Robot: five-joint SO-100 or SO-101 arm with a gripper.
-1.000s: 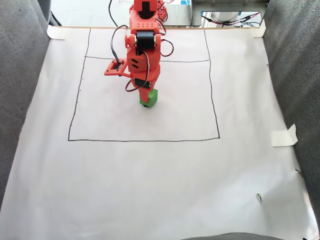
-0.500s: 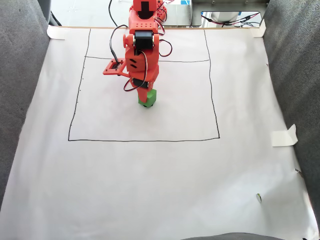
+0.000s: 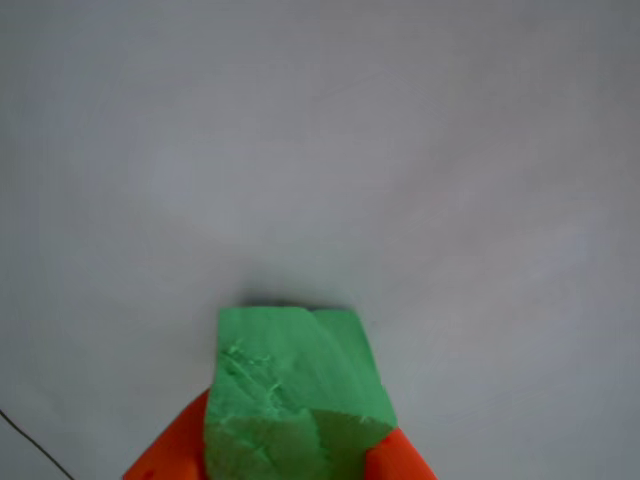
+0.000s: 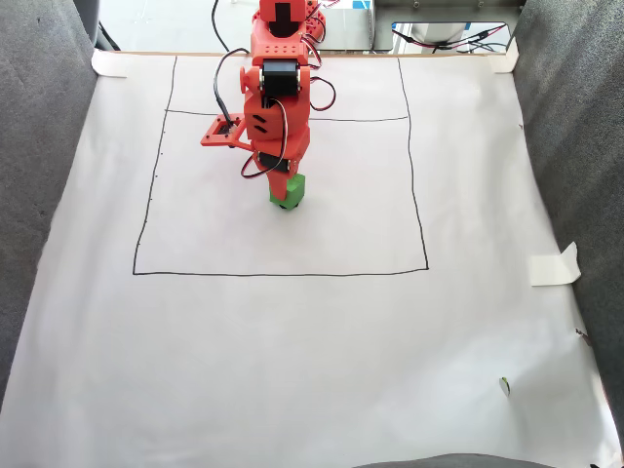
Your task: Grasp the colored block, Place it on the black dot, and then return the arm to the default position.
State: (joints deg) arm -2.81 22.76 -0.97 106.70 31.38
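The colored block [image 3: 295, 385], a bright green foam cube with scuffed faces, sits between two orange fingers [image 3: 165, 450] at the bottom of the other view. My gripper [image 3: 300, 425] is shut on it. In the fixed view the orange arm [image 4: 276, 88] reaches down from the back edge, and the gripper [image 4: 283, 183] holds the colored block [image 4: 290, 190] low over the white paper inside the drawn square. A dark sliver [image 3: 285, 300] lies at the block's far edge. I cannot tell whether it is the black dot or shadow; the rest is hidden under the block.
Thin black lines [image 4: 283, 273] form a square on the white paper [image 4: 312, 370]. Grey fabric walls [image 4: 39, 146] flank both sides. A folded tape piece [image 4: 554, 265] lies at the right edge, with a small speck [image 4: 504, 385] nearer the front. Cables and boxes [image 4: 429, 34] stand behind the arm.
The arm and the green block have hardly moved. The grip on the block is unchanged.
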